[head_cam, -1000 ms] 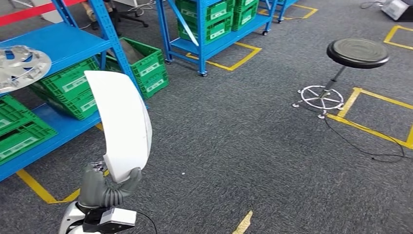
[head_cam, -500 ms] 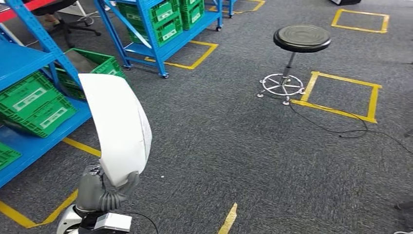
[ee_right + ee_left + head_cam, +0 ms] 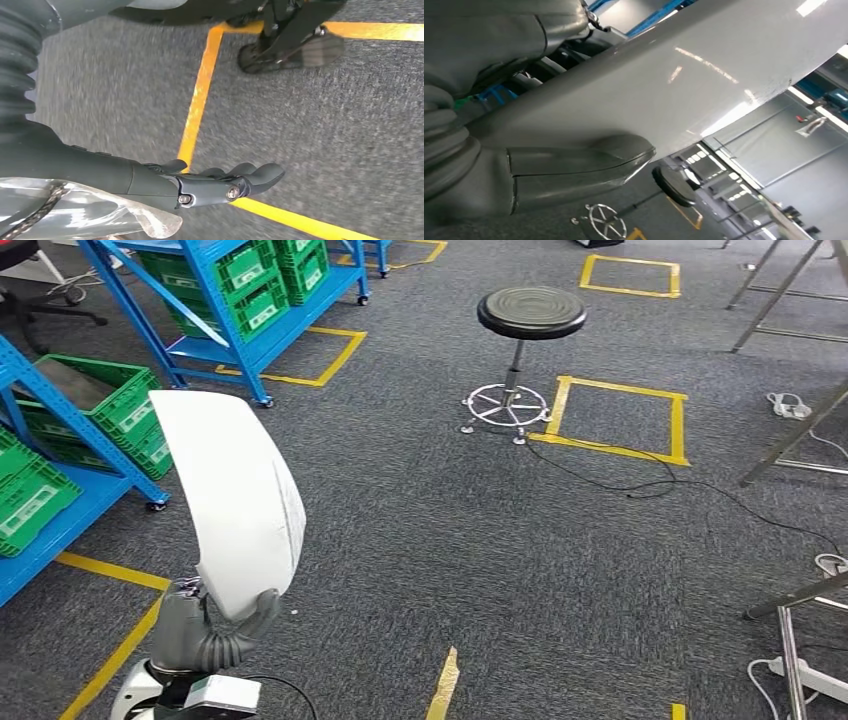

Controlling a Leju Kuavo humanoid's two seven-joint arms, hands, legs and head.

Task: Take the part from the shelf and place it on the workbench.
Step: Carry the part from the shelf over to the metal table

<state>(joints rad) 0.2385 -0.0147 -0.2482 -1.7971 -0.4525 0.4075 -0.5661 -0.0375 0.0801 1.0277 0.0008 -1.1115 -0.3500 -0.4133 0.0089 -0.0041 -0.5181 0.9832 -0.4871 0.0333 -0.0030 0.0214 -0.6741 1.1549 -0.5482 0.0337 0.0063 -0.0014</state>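
Head view: left robot hand, low at the left, grips the bottom end of a white curved panel, the part, which stands upright above it over the grey carpet floor. Blue shelf rack at the left edge, with green crates on its lower level; a second blue rack with more crates farther back. Black round stool on a chrome foot, standing on the carpet just beside a yellow taped square. Black cable running across the floor near that square. Metal frame legs at the right edge. Left wrist view: thick grey thumb pressed against the glossy panel surface, darker fingers on the other side of the panel; the stool beyond. Right wrist view: right robot hand hanging above the carpet and yellow tape lines, fingers loosely extended and slightly apart, holding nothing.
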